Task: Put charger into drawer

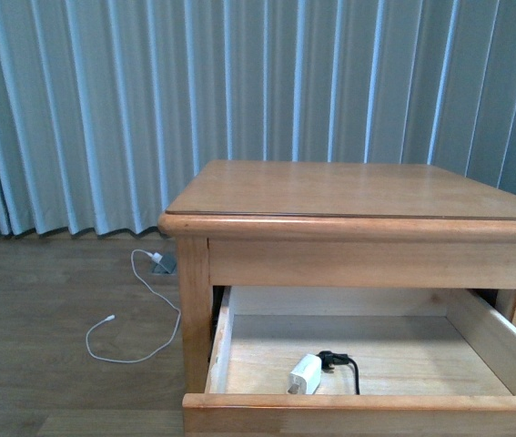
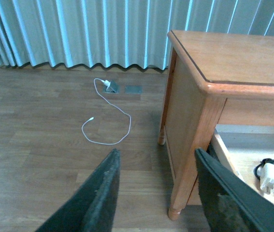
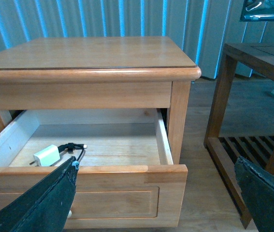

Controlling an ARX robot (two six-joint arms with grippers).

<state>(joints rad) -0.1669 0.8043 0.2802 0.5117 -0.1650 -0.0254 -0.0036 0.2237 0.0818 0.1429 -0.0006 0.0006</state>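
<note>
**Charger at rest in the open drawer; both grippers empty**

Left gripper (image 2: 156, 154): two dark fingers spread apart with nothing between them, hanging over the wooden floor (image 2: 40, 145) beside the left side of the cabinet (image 2: 185, 111). Right gripper (image 3: 155, 164): fingers spread wide, likewise empty, facing the drawer front from outside. Neither touches the charger or the drawer.

The charger (image 1: 306, 373), a small white plug block, lies on the pale bottom board of the drawer (image 1: 367, 401), near the front wall and toward the left. Its black cable (image 1: 344, 362) is looped just beside it. The drawer stands pulled out beneath the cabinet's top. A thin white cable (image 1: 135, 319) lies on the floor, well apart from the cabinet, and is no part of the job.

Judged status: placement looks complete. At most, shutting the drawer is left, which the task does not demand.
</note>
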